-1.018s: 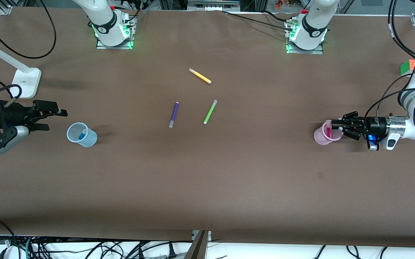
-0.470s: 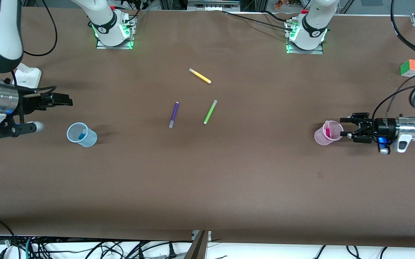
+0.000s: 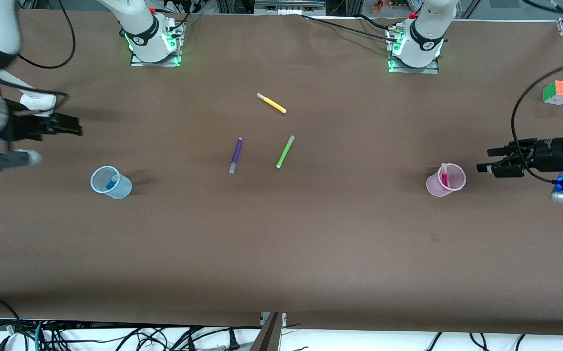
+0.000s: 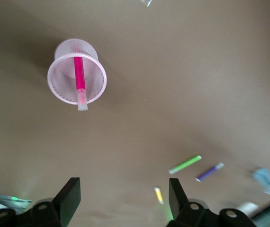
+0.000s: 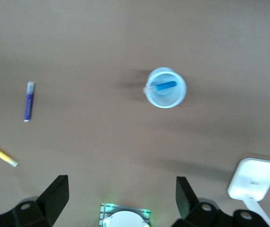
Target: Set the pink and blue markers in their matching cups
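The pink marker (image 3: 444, 176) stands in the pale pink cup (image 3: 438, 186) toward the left arm's end of the table; both show in the left wrist view, marker (image 4: 79, 78) in cup (image 4: 61, 95). The blue marker (image 3: 111, 183) lies in the pale blue cup (image 3: 120, 188) toward the right arm's end; the right wrist view shows marker (image 5: 165, 86) in cup (image 5: 175, 99). My left gripper (image 3: 485, 167) is open and empty, up beside the pink cup. My right gripper (image 3: 69, 127) is open and empty, up above the table near the blue cup.
A dark purple pen (image 3: 235, 155), a lime-green pen (image 3: 285, 151) and a yellow pen (image 3: 271, 103) lie mid-table. A colour cube (image 3: 558, 92) sits near the left arm's end. A white stand foot (image 3: 37, 101) sits near the right arm's end.
My left gripper has drawn back from the pink cup and risen, leaving the pink marker in it. My right gripper has lifted and moved away from the blue cup.
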